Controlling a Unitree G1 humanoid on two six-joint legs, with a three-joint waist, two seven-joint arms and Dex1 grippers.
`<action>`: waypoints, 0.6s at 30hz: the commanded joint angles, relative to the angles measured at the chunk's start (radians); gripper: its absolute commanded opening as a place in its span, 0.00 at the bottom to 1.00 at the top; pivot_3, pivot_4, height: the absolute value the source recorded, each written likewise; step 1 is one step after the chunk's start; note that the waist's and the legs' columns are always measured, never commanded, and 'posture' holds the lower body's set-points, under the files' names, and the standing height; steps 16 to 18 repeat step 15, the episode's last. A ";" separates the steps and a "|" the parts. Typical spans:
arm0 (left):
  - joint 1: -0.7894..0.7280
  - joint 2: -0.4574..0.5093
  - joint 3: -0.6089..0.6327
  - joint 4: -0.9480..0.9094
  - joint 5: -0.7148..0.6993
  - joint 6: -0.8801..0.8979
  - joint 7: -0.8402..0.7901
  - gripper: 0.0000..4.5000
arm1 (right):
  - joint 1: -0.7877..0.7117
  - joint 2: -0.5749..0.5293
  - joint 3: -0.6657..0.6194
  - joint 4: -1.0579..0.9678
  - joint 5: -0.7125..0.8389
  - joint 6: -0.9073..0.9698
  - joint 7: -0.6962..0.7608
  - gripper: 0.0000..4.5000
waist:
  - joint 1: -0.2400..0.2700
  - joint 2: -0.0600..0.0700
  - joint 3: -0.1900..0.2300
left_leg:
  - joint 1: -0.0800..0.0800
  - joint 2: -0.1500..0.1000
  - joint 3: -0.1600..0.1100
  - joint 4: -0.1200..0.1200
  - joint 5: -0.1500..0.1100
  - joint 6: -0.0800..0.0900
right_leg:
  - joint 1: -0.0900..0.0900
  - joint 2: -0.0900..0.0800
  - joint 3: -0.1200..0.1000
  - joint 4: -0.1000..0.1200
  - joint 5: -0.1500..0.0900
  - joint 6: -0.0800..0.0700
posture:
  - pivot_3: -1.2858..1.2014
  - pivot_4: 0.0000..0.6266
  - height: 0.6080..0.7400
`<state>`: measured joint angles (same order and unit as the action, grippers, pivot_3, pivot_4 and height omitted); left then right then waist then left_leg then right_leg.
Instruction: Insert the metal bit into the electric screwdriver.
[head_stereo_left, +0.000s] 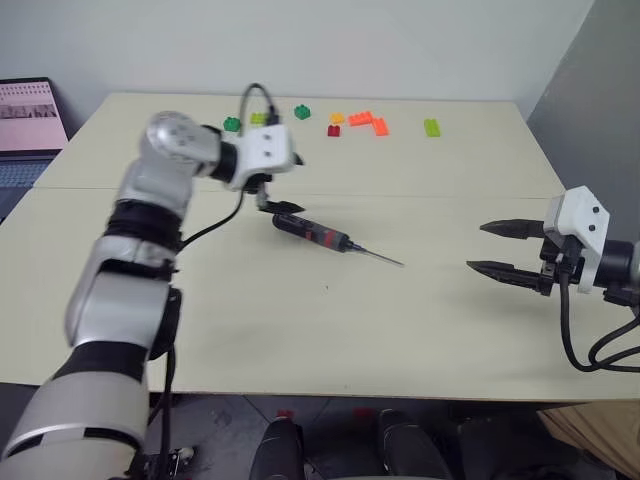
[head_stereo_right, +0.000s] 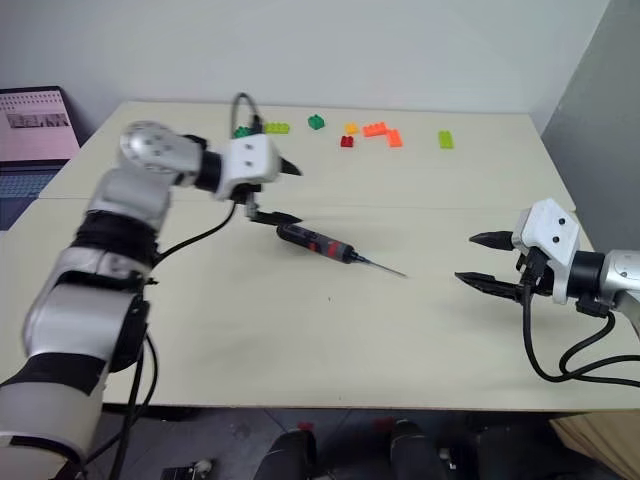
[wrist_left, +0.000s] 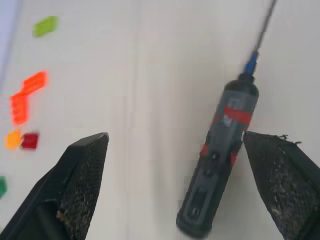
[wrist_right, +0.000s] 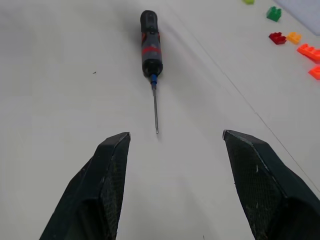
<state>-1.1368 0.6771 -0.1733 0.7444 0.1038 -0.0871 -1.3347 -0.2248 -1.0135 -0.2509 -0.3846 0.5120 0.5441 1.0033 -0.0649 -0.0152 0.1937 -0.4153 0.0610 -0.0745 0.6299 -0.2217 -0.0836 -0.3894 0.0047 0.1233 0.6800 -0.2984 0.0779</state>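
The electric screwdriver lies on the table's middle, a black pen-shaped body with a red band. The metal bit, a thin dark rod, sticks out of its bluish tip and points toward the right. In the left wrist view the screwdriver lies on the table between the open fingers. My left gripper hovers open well above the screwdriver's rear end, holding nothing. My right gripper stands open and empty at the right, a short way past the bit's tip, facing the bit.
Several coloured toy bricks are scattered along the table's far edge. A laptop stands beyond the table's left corner. A grey wall rises at the right. A seam runs across the tabletop.
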 joint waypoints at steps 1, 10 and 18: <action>0.196 0.123 0.121 -0.321 -0.080 0.157 0.029 0.99 | 0.018 -0.001 -0.040 0.015 -0.023 -0.055 0.003 0.69 | 0.000 0.000 0.000 | 0.000 0.001 0.000 0.000 0.000 0.000 | 0.000 0.000 0.000 0.000 0.000 0.000 | 0.52 0.24 1.00; 0.634 0.244 0.405 -0.683 -0.233 0.433 0.175 0.99 | 0.097 -0.024 -0.076 0.037 -0.012 -0.095 0.092 0.69 | 0.021 -0.001 0.000 | 0.000 0.001 -0.001 0.003 0.000 -0.001 | 0.002 0.000 -0.002 0.000 0.000 0.000 | 0.52 0.24 1.00; 0.735 0.251 0.463 -0.738 -0.302 0.526 0.211 0.99 | 0.091 -0.022 -0.062 0.043 -0.014 -0.099 0.109 0.69 | 0.020 -0.001 0.000 | 0.000 0.001 -0.001 0.006 0.000 -0.001 | 0.002 0.000 -0.002 0.001 -0.001 0.001 | 0.52 0.24 1.00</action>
